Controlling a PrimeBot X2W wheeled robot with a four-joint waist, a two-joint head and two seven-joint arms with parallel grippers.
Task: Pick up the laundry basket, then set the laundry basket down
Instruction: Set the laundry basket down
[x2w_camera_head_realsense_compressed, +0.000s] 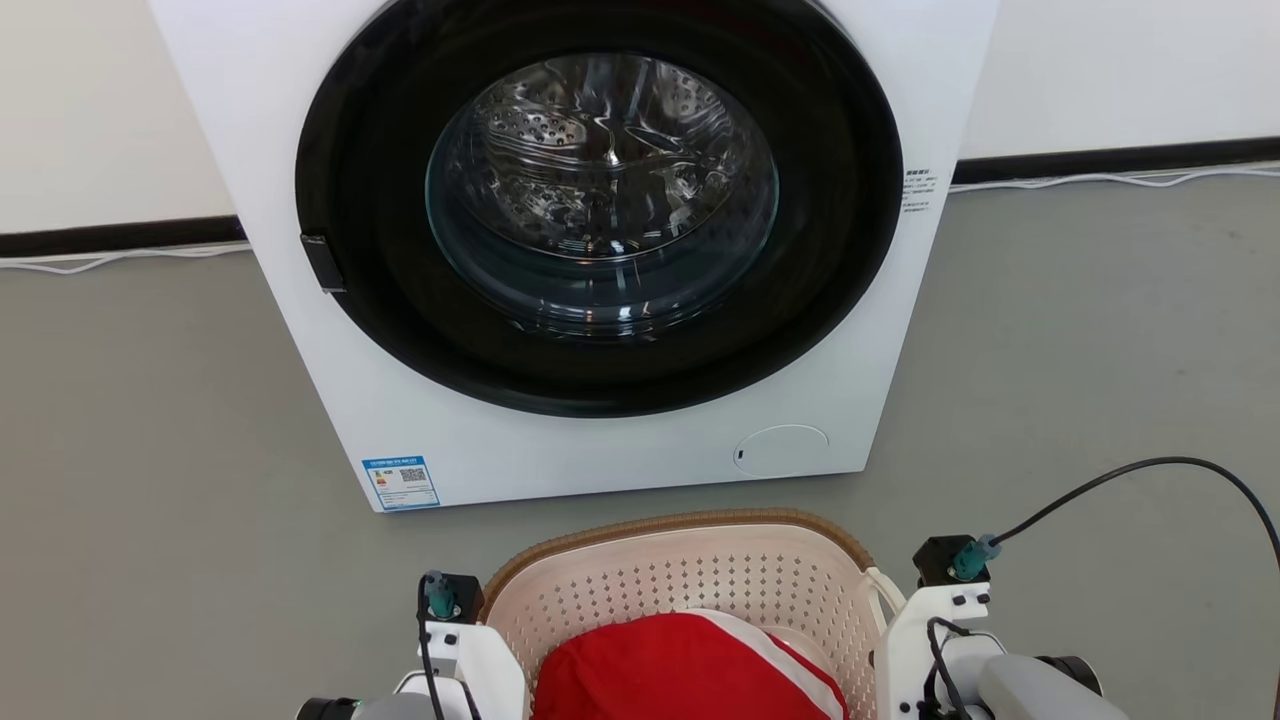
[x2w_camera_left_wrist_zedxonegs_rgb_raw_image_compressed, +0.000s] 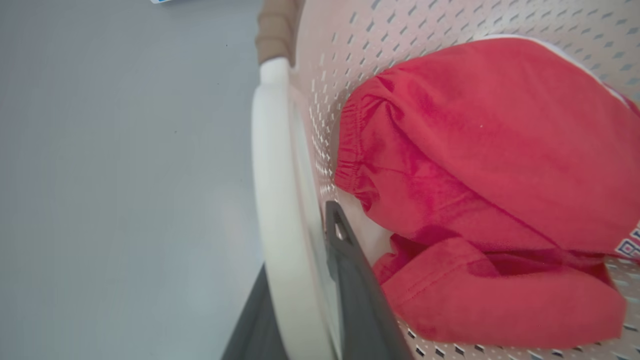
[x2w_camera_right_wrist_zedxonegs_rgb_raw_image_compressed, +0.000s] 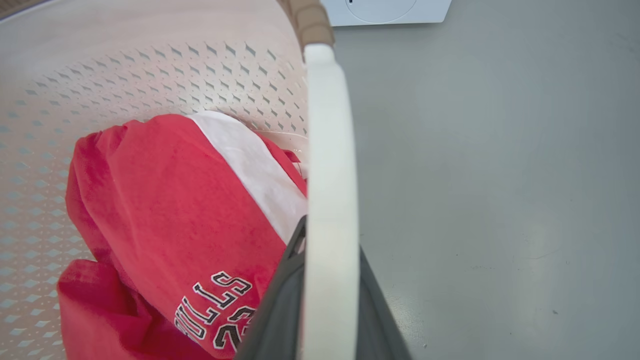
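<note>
So that the laundry basket (x2w_camera_head_realsense_compressed: 690, 580) (red jersey (x2w_camera_head_realsense_compressed: 680, 670) inside) presumably lifts level, the left claw (x2w_camera_left_wrist_zedxonegs_rgb_raw_image_compressed: 300, 250) pinches its left white handle (x2w_camera_left_wrist_zedxonegs_rgb_raw_image_compressed: 272, 165) and the right claw (x2w_camera_right_wrist_zedxonegs_rgb_raw_image_compressed: 332, 245) pinches its right handle (x2w_camera_right_wrist_zedxonegs_rgb_raw_image_compressed: 330, 150). The basket sits near the robot, before the washing machine (x2w_camera_head_realsense_compressed: 560, 450).

The head view's bottom edge cuts off the laundry basket (x2w_camera_head_realsense_compressed: 700, 560) and red jersey (x2w_camera_head_realsense_compressed: 680, 665); its top edge crops the washing machine (x2w_camera_head_realsense_compressed: 600, 450), whose lower-left blue label (x2w_camera_head_realsense_compressed: 400, 482) is unreadably small. Right wrist view, lower middle: the jersey's lettering is partly hidden.

White washing machine (x2w_camera_head_realsense_compressed: 600, 455) on grey floor (x2w_camera_head_realsense_compressed: 150, 450); crumpled red jersey (x2w_camera_head_realsense_compressed: 680, 670).
</note>
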